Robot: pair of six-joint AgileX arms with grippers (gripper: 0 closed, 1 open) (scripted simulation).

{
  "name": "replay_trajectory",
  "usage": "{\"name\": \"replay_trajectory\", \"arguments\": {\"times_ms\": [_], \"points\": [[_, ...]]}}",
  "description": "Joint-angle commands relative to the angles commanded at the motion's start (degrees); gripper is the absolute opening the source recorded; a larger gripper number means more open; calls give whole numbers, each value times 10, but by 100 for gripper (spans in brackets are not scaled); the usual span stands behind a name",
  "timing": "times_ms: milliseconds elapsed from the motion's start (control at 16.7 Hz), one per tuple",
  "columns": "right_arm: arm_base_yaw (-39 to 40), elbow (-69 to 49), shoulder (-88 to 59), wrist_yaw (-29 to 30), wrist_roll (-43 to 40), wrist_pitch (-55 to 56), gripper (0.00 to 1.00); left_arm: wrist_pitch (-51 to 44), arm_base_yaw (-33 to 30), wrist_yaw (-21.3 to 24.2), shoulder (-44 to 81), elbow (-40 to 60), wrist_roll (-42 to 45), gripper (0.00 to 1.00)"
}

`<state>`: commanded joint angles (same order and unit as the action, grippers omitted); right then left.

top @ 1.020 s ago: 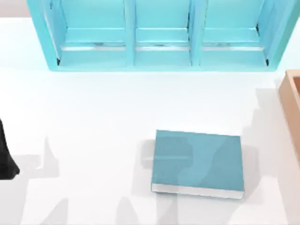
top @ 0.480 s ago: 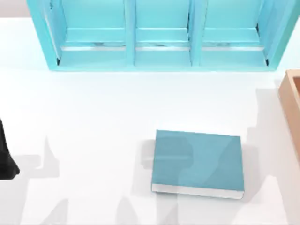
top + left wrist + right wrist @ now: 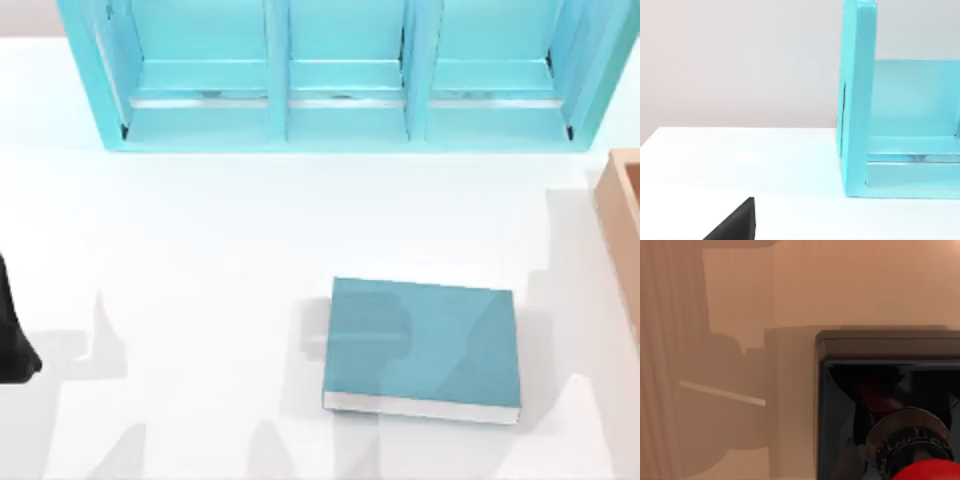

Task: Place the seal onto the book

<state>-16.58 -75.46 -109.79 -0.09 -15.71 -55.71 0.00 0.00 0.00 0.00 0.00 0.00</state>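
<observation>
Nothing moved, book (image 3: 421,348) flat on white table (image 3: 200,250), shelf unit (image 3: 340,75) behind, pincer states unclear

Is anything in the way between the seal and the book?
The seal appears to sit inside the wooden box at the table's right, so the box's wall stands between it and the book. Nothing lies on the book's cover.

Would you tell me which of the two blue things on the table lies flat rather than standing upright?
The book, the darker teal slab lying flat near the table's front; the paler blue shelf unit stands upright at the back, split into compartments.
</observation>
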Motion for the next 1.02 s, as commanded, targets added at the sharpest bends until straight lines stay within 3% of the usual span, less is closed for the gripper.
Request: {"name": "replay_trajectory", "arguments": {"times_ms": [120,180,720,1020], "points": [[0,0,0,0,0,0,2,0,0,0,0,0,0,100],[0,0,0,0,0,0,0,0,0,0,0,0,0,100],[1,-1,0,0,2,-1,0,0,0,0,0,0,0,100],[66,-82,10,0,69,-86,0,0,0,0,0,0,0,100]]}}
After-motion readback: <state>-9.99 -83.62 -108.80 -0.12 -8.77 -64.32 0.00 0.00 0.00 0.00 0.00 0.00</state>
